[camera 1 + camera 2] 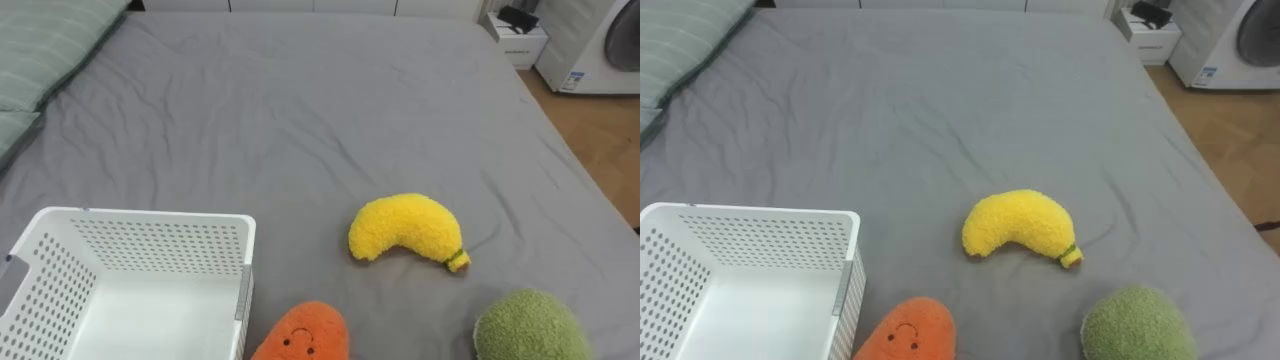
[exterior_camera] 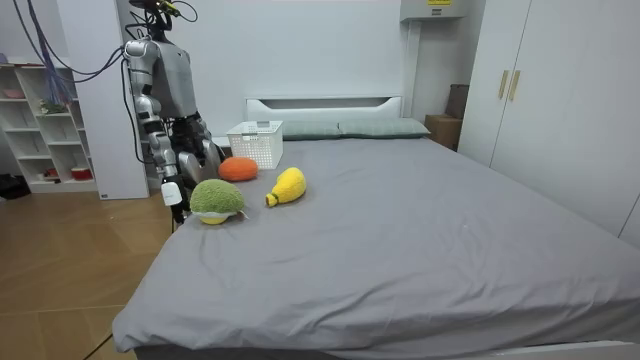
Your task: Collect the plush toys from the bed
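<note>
Three plush toys lie on the grey bed [image 1: 300, 120] in front of me. A yellow banana [image 1: 405, 228] rests in the middle. An orange carrot with a face [image 1: 303, 335] lies at the near edge, beside a white slatted basket [image 1: 150, 217]. A round green toy [image 1: 530, 327] sits at the near right. The basket stands empty at my left. In the room view I stand at the bedside by the basket [image 2: 256, 140]. My right hand [image 2: 172, 193] hangs low near the green toy [image 2: 216, 197], and my left hand [image 2: 208, 150] is at hip height.
Striped green pillows [image 1: 40, 50] lie at the far left of the bed. Past the bed's far right corner stand a white box [image 1: 520, 40] and a washing machine [image 1: 600, 40] on a wooden floor [image 1: 600, 140]. A shelf [image 2: 40, 130] stands behind me.
</note>
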`<state>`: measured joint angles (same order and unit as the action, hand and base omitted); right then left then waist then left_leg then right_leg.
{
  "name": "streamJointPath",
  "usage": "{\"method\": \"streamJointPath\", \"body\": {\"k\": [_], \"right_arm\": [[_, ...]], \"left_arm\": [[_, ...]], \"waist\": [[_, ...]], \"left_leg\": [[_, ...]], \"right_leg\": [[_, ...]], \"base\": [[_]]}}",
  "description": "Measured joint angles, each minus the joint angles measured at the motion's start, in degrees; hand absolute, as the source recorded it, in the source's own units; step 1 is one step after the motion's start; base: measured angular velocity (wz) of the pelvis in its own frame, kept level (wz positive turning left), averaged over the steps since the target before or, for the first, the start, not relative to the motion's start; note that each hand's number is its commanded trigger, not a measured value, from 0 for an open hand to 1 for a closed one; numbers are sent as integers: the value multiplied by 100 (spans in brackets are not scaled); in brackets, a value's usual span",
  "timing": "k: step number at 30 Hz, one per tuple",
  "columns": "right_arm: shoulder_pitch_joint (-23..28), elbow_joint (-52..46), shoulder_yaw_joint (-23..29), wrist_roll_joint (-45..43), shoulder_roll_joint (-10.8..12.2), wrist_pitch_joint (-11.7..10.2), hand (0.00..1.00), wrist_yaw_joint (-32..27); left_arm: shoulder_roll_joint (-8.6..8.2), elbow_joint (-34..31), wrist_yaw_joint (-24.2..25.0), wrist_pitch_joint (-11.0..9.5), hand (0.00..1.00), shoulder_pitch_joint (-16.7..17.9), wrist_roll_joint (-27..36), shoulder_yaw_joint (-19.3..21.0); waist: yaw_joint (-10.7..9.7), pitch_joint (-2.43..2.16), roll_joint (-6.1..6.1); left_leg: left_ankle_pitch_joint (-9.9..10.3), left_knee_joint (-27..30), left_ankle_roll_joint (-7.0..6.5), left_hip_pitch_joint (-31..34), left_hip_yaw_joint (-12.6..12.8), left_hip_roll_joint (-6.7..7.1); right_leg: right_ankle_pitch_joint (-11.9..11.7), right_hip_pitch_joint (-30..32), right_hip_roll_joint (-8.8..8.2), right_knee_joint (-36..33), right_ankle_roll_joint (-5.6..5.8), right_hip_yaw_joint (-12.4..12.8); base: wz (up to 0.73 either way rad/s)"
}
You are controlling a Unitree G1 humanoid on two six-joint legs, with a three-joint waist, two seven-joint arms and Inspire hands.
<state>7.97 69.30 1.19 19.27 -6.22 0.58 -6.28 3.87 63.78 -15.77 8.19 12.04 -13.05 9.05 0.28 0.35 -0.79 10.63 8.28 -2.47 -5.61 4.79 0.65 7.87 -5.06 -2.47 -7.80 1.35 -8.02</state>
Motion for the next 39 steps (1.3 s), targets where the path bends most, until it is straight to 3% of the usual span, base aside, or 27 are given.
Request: {"method": "streamJointPath", "body": {"k": [20, 23, 29, 33, 36, 39], "right_arm": [[31, 273, 49, 759, 1, -34, 0, 272], [78, 283, 155, 1010, 13, 58, 0, 268], [209, 460, 913, 1396, 10, 220, 0, 78], [298, 467, 1653, 1580, -88, 466, 0, -268], [271, 436, 1849, 1679, -180, 572, 0, -534], [211, 244, 2062, 1665, -250, 581, 0, -886]], "left_arm": [[18, 44, 55, -179, 0, 39, 231, 45], [23, 39, 56, -199, 0, 81, 225, 116], [37, 38, 56, -188, 0, 206, 218, 457], [71, 23, 55, -114, 0, 195, 226, 775], [167, -1, 59, 49, 0, 187, 229, 774], [176, 0, 59, 74, 0, 212, 229, 768]], "waist": [[-17, 21, -50], [-24, -1, -76], [-205, -18, -115], [-353, -44, -154], [-452, -40, -198], [-475, -35, -229]], "left_leg": [[1, 13, 1, -11, 2, -5], [0, 12, 2, -10, -12, -4], [1, -18, 2, -98, -15, 1], [0, -21, 1, -113, 19, 0], [0, -12, 1, -115, 94, -12], [1, -12, -1, -118, 150, -16]], "right_leg": [[3, -47, 2, -2, 2, -16], [3, -55, 1, -7, 1, -62], [32, -110, -7, -3, 3, -34], [33, -95, -7, -31, 3, 5], [38, -41, 1, -97, -3, 57], [27, -11, 8, -104, 1, 106]], "base": [[0], [3], [0], [-6], [-12], [-12]]}}
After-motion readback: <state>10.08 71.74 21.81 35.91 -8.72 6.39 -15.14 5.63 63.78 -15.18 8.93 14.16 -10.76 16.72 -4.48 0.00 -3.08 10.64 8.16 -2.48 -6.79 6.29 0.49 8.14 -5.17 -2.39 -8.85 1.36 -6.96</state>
